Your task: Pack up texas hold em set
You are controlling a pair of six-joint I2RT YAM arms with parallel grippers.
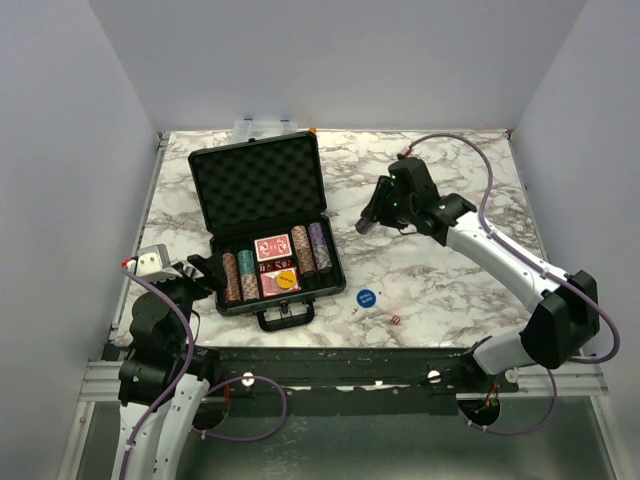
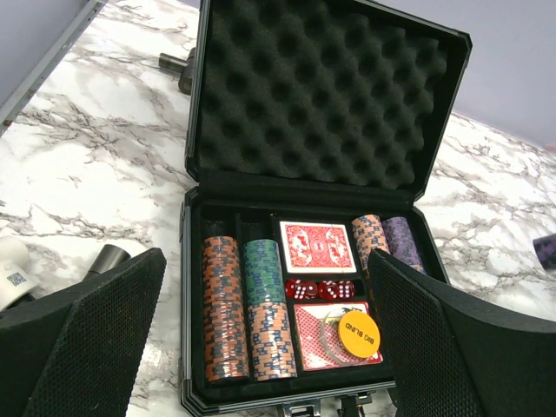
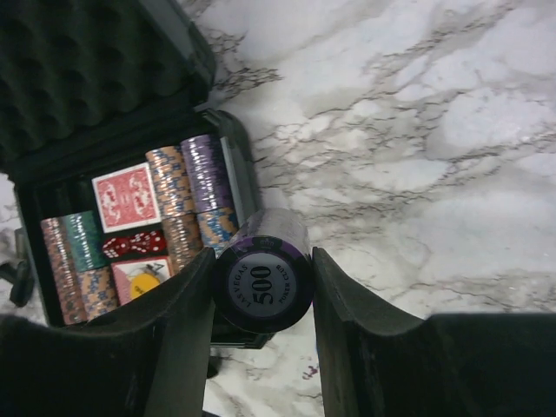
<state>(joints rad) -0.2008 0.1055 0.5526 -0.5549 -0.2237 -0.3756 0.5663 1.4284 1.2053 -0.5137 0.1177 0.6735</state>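
The black briefcase (image 1: 262, 190) lies open on the marble, its foam lid (image 2: 321, 87) propped up. Its tray holds chip stacks (image 2: 226, 313), a red-backed card deck (image 2: 317, 245), red dice (image 2: 320, 289) and a yellow "BIG BLIND" button (image 2: 359, 334) on a second deck. My left gripper (image 1: 203, 270) is open at the case's near left corner, with nothing between its fingers (image 2: 87, 339). My right gripper (image 1: 370, 220) hangs to the right of the case, shut on a purple chip stack (image 3: 263, 282) marked 500. A blue round button (image 1: 366, 296) and a tiny red die (image 1: 395, 320) lie on the table.
A clear plastic box (image 1: 265, 128) stands behind the case lid. Left of the case lie a black cylinder (image 2: 109, 258) and a white part (image 2: 13, 274). The table's near edge (image 1: 330, 350) runs just below the case handle (image 1: 285, 318).
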